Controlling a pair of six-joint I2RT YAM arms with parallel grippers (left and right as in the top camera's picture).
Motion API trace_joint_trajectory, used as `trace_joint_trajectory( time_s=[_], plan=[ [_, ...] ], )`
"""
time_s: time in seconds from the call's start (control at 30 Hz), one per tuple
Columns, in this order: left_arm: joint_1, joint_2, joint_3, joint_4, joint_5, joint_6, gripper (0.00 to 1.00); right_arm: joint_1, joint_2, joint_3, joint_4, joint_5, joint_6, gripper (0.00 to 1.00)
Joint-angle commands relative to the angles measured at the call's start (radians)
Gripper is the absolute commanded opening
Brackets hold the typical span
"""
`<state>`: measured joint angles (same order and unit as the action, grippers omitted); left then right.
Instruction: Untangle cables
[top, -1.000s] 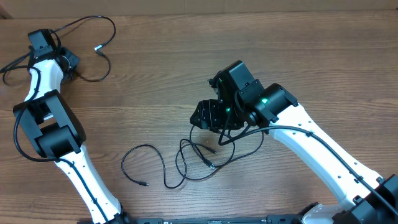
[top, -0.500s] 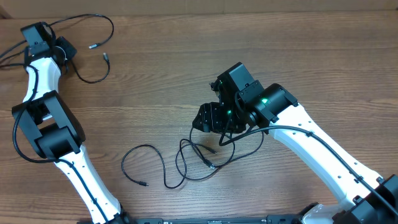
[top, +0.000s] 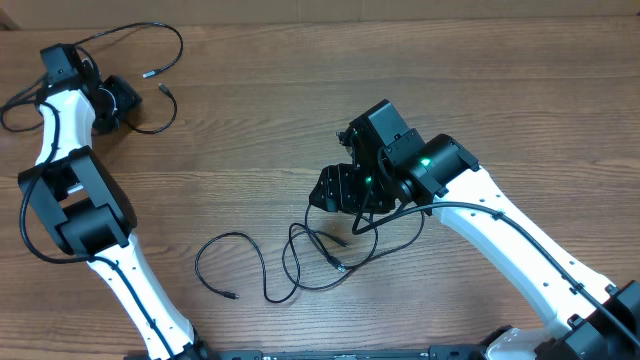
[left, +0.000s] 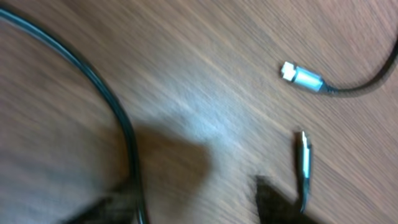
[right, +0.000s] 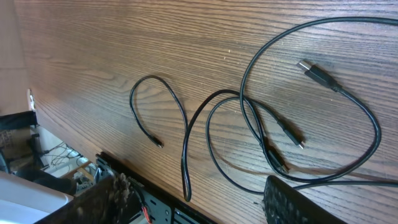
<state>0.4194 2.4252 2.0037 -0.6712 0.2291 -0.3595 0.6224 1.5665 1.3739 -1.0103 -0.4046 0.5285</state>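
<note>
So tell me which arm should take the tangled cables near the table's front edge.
Right. The right fingers hang open high above the tangled cables, which fill its wrist view. The left fingers sit at the far back corner beside a separate cable.

A robotics lab – a brown wood-grain table (top: 260, 120) with a white-and-black jointed left arm (top: 62, 125) and matching right arm (top: 520, 238) rising from its near edge; beyond that edge, a clutter of loose wires and equipment (right: 55, 155)
</note>
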Motion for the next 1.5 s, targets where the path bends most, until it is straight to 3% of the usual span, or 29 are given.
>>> trace_joint_trajectory(
  time_s=[0.0,0.1,0.13,0.33,0.47,0.9,1.3,1.47],
  plan=[
    [0.001,-0.105,0.04,-0.05,0.08,0.012,0.29,0.005,-0.005,0.0,0.005,-0.006,0.001,0.69],
    [0.001,-0.129,0.04,-0.13,0.085,0.012,0.15,0.005,-0.005,0.0,0.006,0.001,-0.007,0.69],
    [0.001,-0.129,0.04,-0.161,0.073,0.012,0.04,0.005,-0.005,0.0,0.006,0.004,-0.006,0.69],
    [-0.003,-0.106,0.032,-0.318,-0.066,-0.042,0.04,0.005,-0.005,0.0,0.01,0.007,-0.006,0.7],
    [-0.007,-0.089,0.013,-0.349,-0.08,-0.056,0.04,0.005,-0.005,0.0,0.01,0.012,-0.007,0.69],
    [-0.079,-0.089,-0.153,-0.187,-0.088,-0.069,0.04,0.005,-0.005,0.0,0.009,0.011,-0.006,0.69],
    [-0.093,-0.085,-0.21,-0.185,-0.254,-0.318,0.04,0.005,-0.005,0.0,0.01,0.012,-0.006,0.69],
    [-0.093,-0.05,-0.217,-0.116,-0.254,-0.329,0.04,0.005,-0.005,0.0,0.01,0.012,-0.006,0.69]
  ],
)
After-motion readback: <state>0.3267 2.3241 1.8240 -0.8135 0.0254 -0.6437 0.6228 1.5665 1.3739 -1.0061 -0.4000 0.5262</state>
